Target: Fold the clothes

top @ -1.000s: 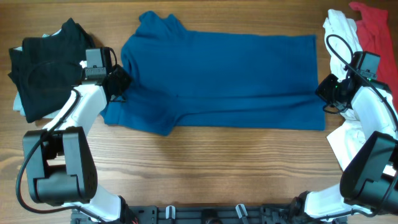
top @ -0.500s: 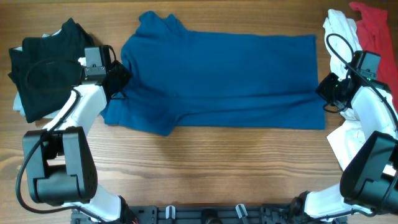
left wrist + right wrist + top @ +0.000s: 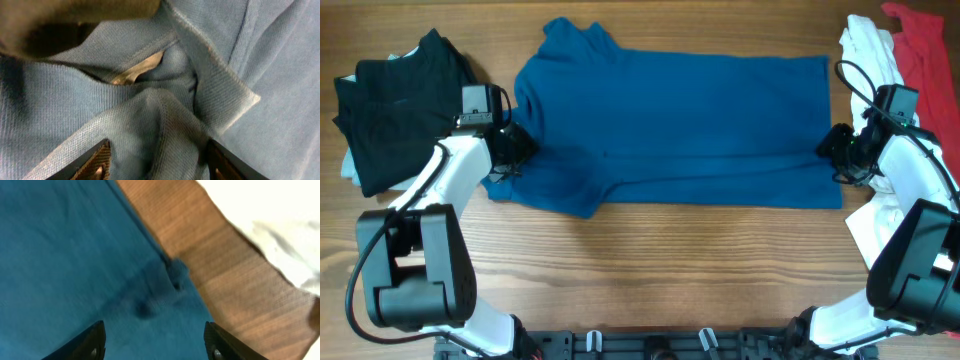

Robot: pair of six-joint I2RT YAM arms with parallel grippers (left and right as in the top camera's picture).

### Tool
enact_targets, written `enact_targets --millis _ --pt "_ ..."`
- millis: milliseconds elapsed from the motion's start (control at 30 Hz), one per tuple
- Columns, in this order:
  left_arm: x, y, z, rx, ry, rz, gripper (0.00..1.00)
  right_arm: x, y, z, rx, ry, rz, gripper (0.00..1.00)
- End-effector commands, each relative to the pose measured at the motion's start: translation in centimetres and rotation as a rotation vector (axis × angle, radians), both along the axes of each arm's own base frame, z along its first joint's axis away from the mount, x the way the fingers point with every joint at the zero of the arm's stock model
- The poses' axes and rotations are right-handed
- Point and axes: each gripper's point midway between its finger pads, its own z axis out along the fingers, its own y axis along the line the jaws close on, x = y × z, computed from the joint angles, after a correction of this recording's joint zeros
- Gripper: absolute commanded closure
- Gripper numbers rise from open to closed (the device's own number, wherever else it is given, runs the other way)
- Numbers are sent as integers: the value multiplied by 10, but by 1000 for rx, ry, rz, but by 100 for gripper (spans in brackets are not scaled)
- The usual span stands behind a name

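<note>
Overhead, the royal-blue shirt [image 3: 680, 130] lies spread flat across the middle of the table [image 3: 700, 260], with its sleeves toward the left and its straight hem toward the right. The left jaws sit at the shirt's left edge. In the left wrist view they stand wide apart, the fingers [image 3: 95, 162] flanking a bunched ridge of blue cloth beside a seamed border. The right jaws sit at the hem, also wide apart and gripping nothing, over the line where blue cloth meets bare wood. A black garment [image 3: 395, 110] rests at the far left of the table. A white garment [image 3: 868, 50] and a red garment [image 3: 920, 45] lie at the far right corner, touching each other.
</note>
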Motion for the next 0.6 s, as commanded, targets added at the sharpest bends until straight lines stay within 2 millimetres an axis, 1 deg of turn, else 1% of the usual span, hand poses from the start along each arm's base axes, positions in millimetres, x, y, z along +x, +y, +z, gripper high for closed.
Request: enact_targets --millis 0,100,167,200,267,333,400,500,567 --pt "7 6 37 32 -102 -18 37 -8 2 6 -8 17 2 37" --pt "0 6 59 34 -133 -17 37 -16 5 4 3 51 5 37" --pt "-11 5 63 32 -108 -19 36 -17 5 4 1 58 21 36" --pt "-18 4 61 30 -81 -19 37 -18 5 4 0 59 25 36" --pt "-32 3 55 25 -17 -20 40 -18 5 4 0 61 25 37" --pt "-41 3 46 22 23 -21 43 -18 5 4 1 60 24 36" --pt "-44 2 37 24 38 -36 45 -18 5 4 0 61 24 37" --pt "-46 -8 22 -13 39 -111 45 -18 5 4 1 61 24 37" --pt "-47 -8 13 -9 50 -128 45 -18 5 4 0 61 24 37"
